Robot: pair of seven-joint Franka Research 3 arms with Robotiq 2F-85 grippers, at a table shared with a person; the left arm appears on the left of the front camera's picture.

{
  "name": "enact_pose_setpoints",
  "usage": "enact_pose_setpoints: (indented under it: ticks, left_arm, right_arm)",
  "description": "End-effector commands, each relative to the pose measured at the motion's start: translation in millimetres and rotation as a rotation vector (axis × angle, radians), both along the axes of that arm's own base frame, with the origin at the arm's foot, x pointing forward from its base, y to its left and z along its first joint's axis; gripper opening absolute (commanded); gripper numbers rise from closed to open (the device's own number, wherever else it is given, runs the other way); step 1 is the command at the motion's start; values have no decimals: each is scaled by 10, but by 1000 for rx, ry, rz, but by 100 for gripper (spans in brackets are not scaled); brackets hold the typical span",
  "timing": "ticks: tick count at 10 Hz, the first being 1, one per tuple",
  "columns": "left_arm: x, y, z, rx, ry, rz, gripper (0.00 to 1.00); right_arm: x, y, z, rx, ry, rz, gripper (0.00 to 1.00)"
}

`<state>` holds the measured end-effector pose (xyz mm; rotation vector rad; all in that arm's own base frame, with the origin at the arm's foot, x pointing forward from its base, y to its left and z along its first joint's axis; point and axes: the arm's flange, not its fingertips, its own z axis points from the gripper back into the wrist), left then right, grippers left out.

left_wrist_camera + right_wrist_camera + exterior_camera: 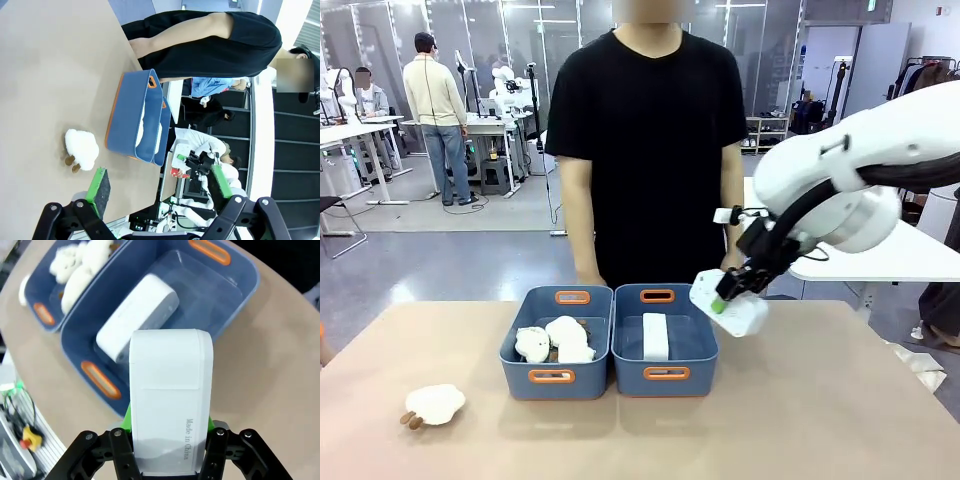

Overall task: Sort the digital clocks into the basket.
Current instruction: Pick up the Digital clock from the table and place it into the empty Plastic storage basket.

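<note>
My right gripper (724,299) is shut on a white digital clock (732,308), holding it tilted in the air just over the right end of the basket (695,378). In the right wrist view the held clock (170,395) stands up between the green pads, above the near rim of the basket (244,276). A second white clock (656,336) lies flat inside that basket, seen also as the clock (138,316) below the held one. My left gripper (159,186) stands open with nothing between its fingers, off to the side of the bins.
A second blue-grey bin (557,376) beside the basket holds white fluffy plush toys. Another plush toy (435,404) lies on the table at the front left. A person in black stands at the far edge behind both bins.
</note>
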<state>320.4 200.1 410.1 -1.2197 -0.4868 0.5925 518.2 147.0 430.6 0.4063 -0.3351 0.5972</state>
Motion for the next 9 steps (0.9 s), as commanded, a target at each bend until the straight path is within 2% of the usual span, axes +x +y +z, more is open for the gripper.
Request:
enact_pose_setpoints:
  ticks: [1,2,4,7,8,9]
  left_arm:
    - [7,6,1,-22,-16,1,100]
    - [7,6,1,-22,-16,1,100]
    - [7,6,1,-22,-16,1,100]
    - [7,6,1,-22,-16,1,100]
    - [7,6,1,-22,-16,1,100]
    - [7,6,1,-22,-16,1,100]
  right_arm:
    - [115,193,107,27,-6,-113,0]
    - [104,315,132,26,13,-136,0]
    - [202,530,-75,-25,50,-204,0]
    - [297,573,-186,88,104,-259,0]
    - [283,580,-186,82,104,-272,71]
    - [317,576,-233,68,111,-277,93]
